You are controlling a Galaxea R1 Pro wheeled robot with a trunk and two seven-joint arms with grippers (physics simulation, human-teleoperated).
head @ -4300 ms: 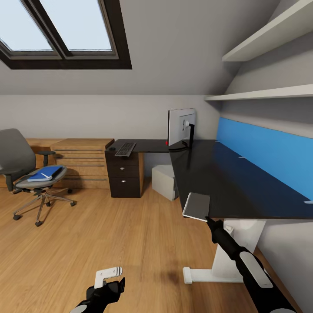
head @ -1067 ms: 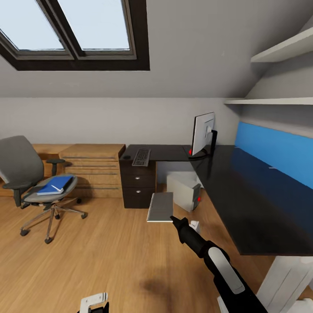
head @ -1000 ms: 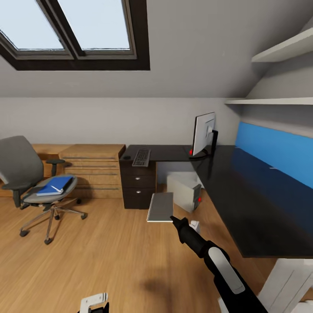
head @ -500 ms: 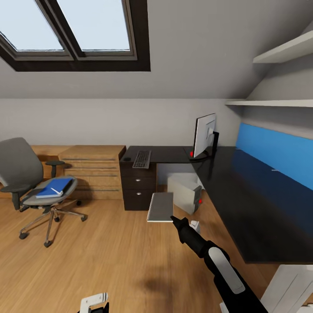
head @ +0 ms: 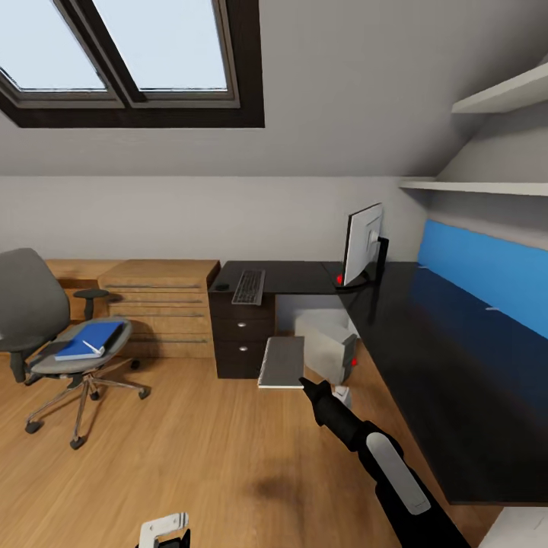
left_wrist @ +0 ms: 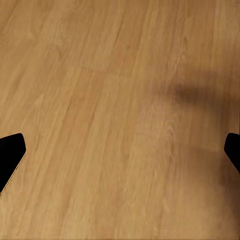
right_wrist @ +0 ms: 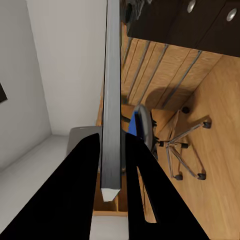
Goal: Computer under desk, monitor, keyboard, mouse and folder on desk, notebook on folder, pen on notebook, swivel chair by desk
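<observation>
Right claw (head: 303, 383) keeps pinching notebook (head: 281, 362) over floor; view shifted, desk (head: 426, 358) nearer. Left claw (left_wrist: 120, 150) spread.

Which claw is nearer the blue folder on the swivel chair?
Judging by the head view, probably the left. The left claw hangs low over bare floor, on the folder's side. The right claw, shut on the notebook, sits nearer the desk.

Sloped grey wall (head: 342, 91), skylight (head: 129, 61), oak floor (head: 190, 457), oak dresser (head: 160, 304), wall shelves (head: 495, 95).
</observation>
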